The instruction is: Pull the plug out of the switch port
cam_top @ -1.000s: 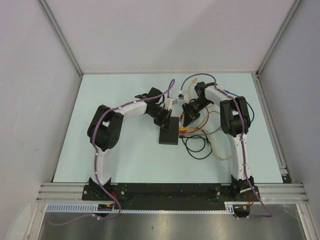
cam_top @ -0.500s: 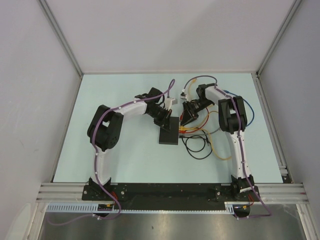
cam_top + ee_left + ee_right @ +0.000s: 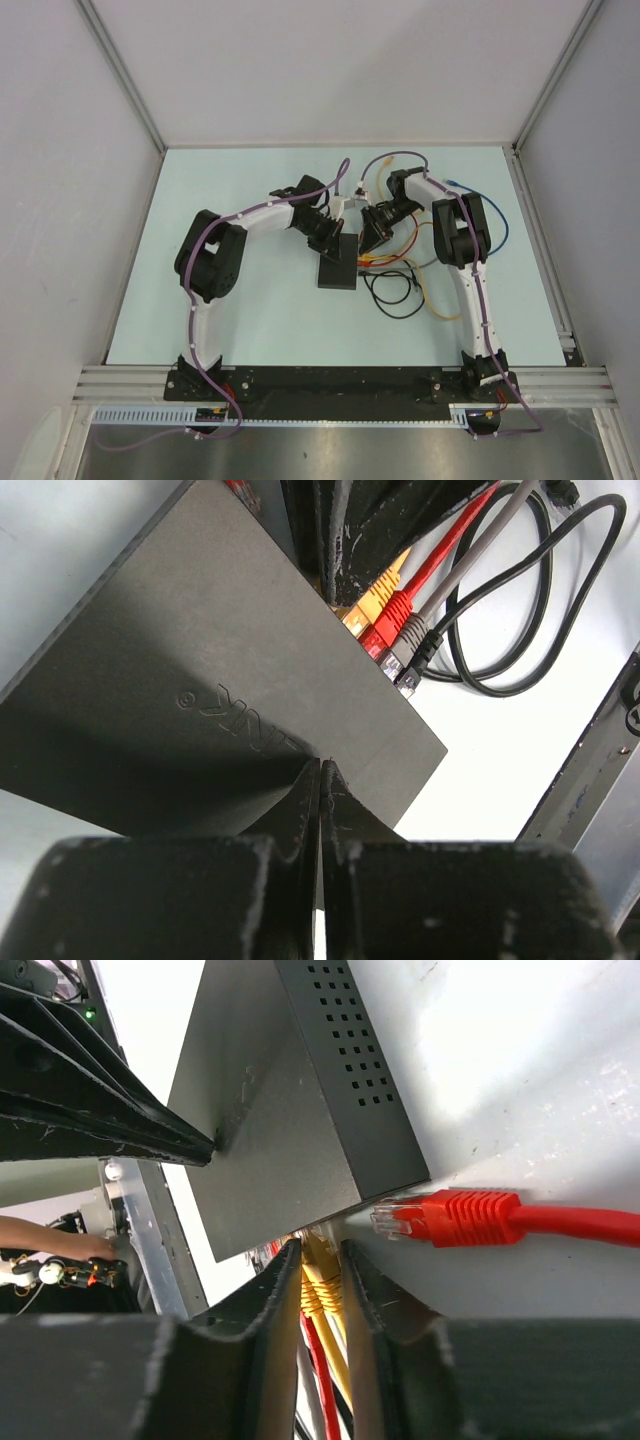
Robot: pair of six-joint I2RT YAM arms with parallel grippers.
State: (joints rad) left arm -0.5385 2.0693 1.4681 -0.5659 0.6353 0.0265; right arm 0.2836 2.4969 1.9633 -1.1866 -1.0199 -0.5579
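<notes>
Pressing the switch [image 3: 190, 690] with closed left jaws, right jaws clamping a yellow plug [image 3: 322, 1280] at its ports

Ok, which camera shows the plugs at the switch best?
Left wrist: the yellow plug, red plug and grey plug sit in a row at the edge of the switch, close and sharp. Right wrist shows a red plug up close, and the yellow one between the right gripper fingers. Top external shows them only as tiny coloured specks.
</notes>
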